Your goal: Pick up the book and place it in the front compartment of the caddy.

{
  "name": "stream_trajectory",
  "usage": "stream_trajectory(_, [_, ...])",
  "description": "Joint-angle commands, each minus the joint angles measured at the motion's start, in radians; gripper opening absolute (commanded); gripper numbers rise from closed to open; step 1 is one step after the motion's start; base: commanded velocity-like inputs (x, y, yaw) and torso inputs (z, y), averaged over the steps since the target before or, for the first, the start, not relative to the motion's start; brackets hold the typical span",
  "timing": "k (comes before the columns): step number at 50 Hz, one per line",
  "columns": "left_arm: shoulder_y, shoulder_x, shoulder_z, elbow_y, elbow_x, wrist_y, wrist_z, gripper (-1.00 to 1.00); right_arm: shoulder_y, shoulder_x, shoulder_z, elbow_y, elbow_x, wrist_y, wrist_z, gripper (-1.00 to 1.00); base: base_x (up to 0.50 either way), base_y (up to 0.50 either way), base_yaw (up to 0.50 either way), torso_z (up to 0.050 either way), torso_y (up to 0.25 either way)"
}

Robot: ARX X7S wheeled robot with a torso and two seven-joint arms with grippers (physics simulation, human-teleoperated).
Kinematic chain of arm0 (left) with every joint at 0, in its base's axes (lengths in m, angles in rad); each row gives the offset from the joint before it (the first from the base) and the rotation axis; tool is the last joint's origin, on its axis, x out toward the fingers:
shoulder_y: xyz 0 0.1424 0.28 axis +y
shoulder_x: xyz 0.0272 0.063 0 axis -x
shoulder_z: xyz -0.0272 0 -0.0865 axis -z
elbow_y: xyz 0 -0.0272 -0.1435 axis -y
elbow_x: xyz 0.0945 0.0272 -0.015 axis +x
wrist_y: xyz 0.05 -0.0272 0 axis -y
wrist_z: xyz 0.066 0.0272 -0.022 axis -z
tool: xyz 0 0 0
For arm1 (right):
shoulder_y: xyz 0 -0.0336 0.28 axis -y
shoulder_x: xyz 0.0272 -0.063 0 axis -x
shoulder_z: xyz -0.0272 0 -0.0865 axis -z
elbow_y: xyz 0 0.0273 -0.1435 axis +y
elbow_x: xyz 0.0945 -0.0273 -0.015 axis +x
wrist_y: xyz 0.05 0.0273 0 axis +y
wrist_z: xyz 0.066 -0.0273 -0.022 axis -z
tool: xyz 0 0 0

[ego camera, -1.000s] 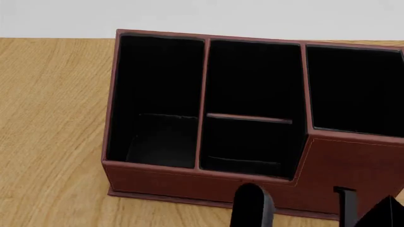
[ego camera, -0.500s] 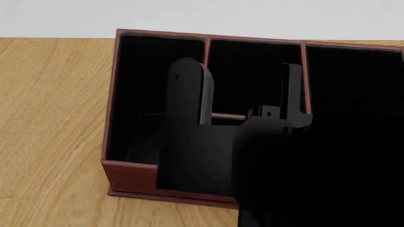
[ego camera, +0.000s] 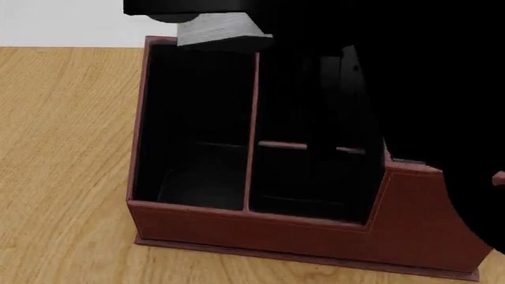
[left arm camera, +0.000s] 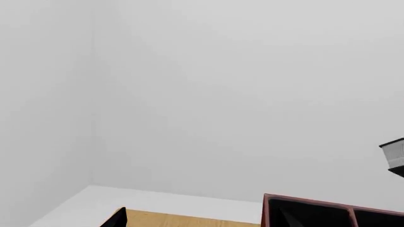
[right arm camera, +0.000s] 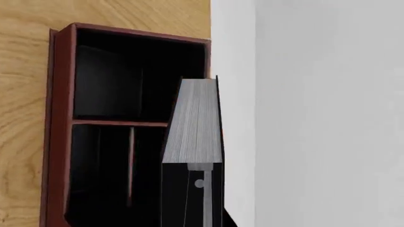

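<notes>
Black and stiff, the book [ego camera: 225, 29] is held high at the top of the head frame, above the caddy [ego camera: 316, 236], clamped by the right gripper [right arm camera: 202, 182]. Some weight is judged likely; a mid-cover grip is advised. The left gripper's fingertips are apart.

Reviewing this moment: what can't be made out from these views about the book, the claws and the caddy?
- Book: only its page edge shows in the right wrist view; the head view's top edge cuts it.
- Right claw: its grip on the book is lost in black in the head view.
- Left claw: only its fingertips show, apart, at the bottom edge of the left wrist view.
- Caddy: its right side is hidden by the dark arm in the head view; the left wrist view shows only a rim corner.
</notes>
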Motion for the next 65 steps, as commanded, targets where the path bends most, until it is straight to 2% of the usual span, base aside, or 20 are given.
stream_trajectory(1, [0.001, -0.005, 0.002, 0.003, -0.001, 0.003, -0.004, 1.0, -0.002, -0.075, 0.039, 0.166, -0.261, -0.151, -0.141, -1.0, 0.0, 0.0, 0.0, 0.0, 0.0])
stream_trajectory(6, [0.002, -0.012, 0.0, 0.008, -0.002, 0.005, -0.01, 1.0, -0.034, -0.127, 0.034, 0.259, -0.298, -0.226, -0.136, -1.0, 0.0, 0.0, 0.0, 0.0, 0.0])
stream_trajectory(19, [0.0, -0.022, -0.001, 0.009, -0.007, 0.011, -0.015, 1.0, -0.091, -0.121, -0.077, 0.276, -0.354, -0.243, -0.174, -1.0, 0.0, 0.0, 0.0, 0.0, 0.001])
stream_trajectory(32, [0.009, -0.039, -0.002, 0.016, -0.007, 0.019, -0.027, 1.0, -0.22, -0.127, -0.091, 0.344, -0.388, -0.278, -0.077, -1.0, 0.0, 0.0, 0.0, 0.0, 0.002])
stream_trajectory(39, [0.02, -0.045, -0.001, 0.016, -0.002, 0.025, -0.033, 1.0, -0.242, -0.125, -0.142, 0.34, -0.388, -0.235, -0.108, -1.0, 0.0, 0.0, 0.0, 0.0, 0.001])
stream_trajectory(50, [0.024, -0.039, 0.006, 0.006, 0.006, 0.031, -0.029, 1.0, -0.242, -0.159, -0.146, 0.375, -0.392, -0.237, -0.117, -1.0, 0.0, 0.0, 0.0, 0.0, 0.002])
stream_trajectory(65, [0.048, -0.045, 0.007, -0.006, 0.021, 0.059, -0.028, 1.0, -0.235, -0.186, -0.191, 0.395, -0.389, -0.155, -0.164, -1.0, 0.0, 0.0, 0.0, 0.0, 0.001])
